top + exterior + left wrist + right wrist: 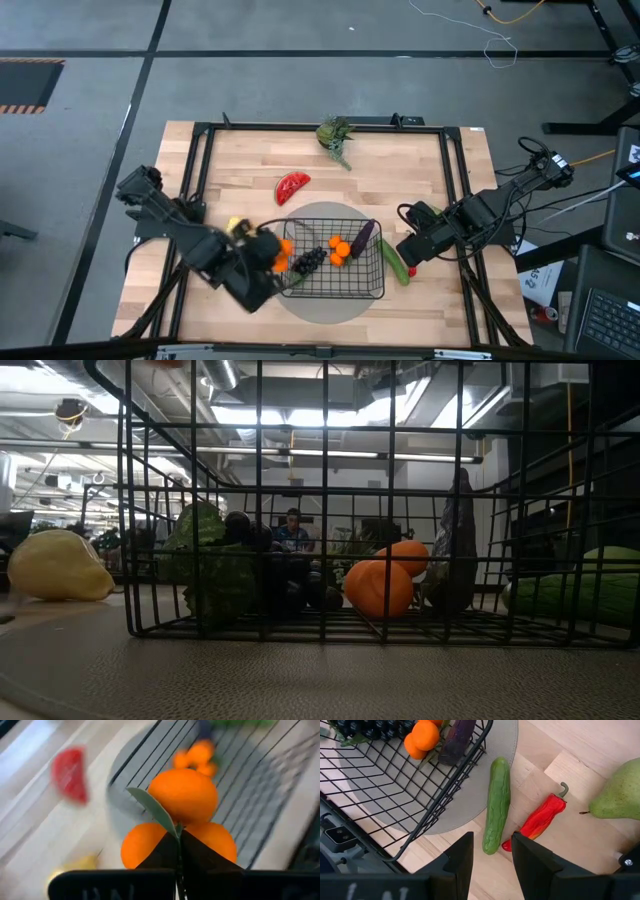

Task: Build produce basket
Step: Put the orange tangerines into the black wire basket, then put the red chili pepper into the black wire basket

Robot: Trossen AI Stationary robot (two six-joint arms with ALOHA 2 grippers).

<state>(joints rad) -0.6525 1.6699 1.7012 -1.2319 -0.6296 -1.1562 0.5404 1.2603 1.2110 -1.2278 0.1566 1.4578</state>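
Left gripper (177, 847), clamped on an orange cluster (182, 815), hangs at the basket's (335, 285) left edge, while right gripper (492, 852), fingers parted, hovers over the cucumber (497, 805).

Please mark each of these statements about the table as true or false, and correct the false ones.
1. The left gripper is shut on the oranges. True.
2. The green cucumber lies inside the basket. False: it lies outside, beside the basket's wall, partly on the grey round mat.
3. The red chili lies on the wood next to the cucumber. True.
4. The watermelon slice is in the basket. False: it lies on the bare table, away from the basket.
5. The right gripper holds the green pear. False: it is open and holds nothing.
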